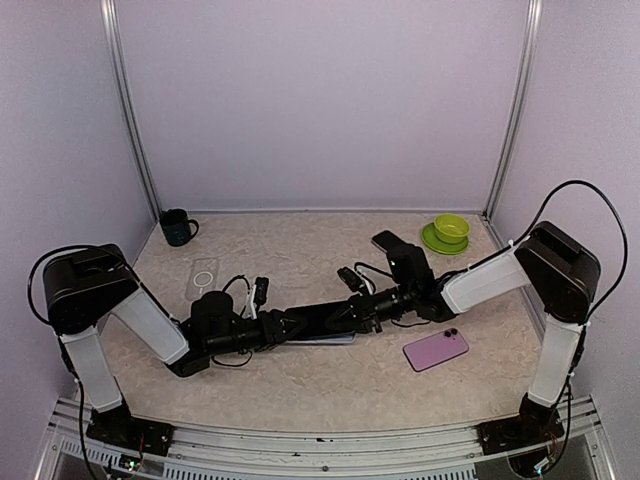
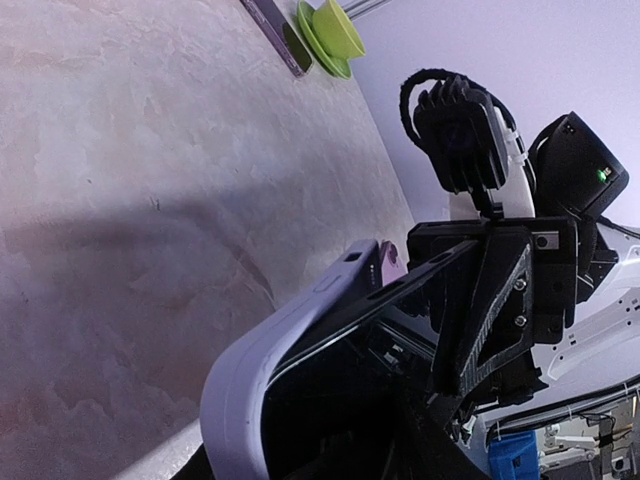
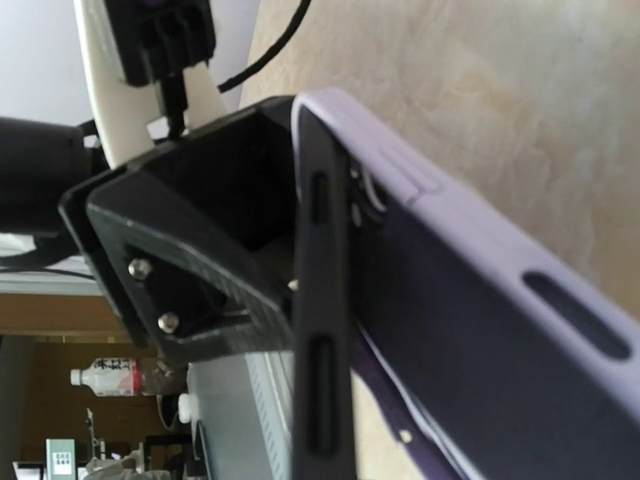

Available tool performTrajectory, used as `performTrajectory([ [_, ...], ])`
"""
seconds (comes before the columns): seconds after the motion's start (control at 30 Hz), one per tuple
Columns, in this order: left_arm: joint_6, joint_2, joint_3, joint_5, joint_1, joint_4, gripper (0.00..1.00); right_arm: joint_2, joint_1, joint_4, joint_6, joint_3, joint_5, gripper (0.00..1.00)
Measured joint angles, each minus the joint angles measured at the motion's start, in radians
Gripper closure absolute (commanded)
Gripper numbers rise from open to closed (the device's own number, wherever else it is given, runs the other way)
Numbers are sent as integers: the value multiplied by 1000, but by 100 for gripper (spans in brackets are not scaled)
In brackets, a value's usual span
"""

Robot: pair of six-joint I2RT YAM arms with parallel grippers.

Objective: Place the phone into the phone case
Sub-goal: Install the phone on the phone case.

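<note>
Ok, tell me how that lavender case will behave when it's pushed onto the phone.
The lavender case probably flexes: thin walls pierced by cut-outs, so it should stretch over the phone. Its matte skin likely grips rather than slips. Probably light, being a thin shell.

I read the phone case [image 2: 235, 400] as pale lavender, the phone [image 3: 325, 300] in it glossy black. Right of the case sits a purple slab [image 1: 435, 350], on a table [image 1: 300, 250] of mottled beige.
</note>
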Motion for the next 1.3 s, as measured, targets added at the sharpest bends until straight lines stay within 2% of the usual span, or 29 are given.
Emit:
performTrajectory([
  [0.37, -26, 18, 0, 51, 11, 40, 61, 0, -2, -4, -61, 0, -14, 100],
  [0.83, -56, 32, -11, 99, 15, 142, 76, 2, -14, 36, -99, -2, -75, 100],
  [1.3, -67, 37, -20, 129, 7, 208, 90, 7, -12, 50, -142, -3, -105, 86],
])
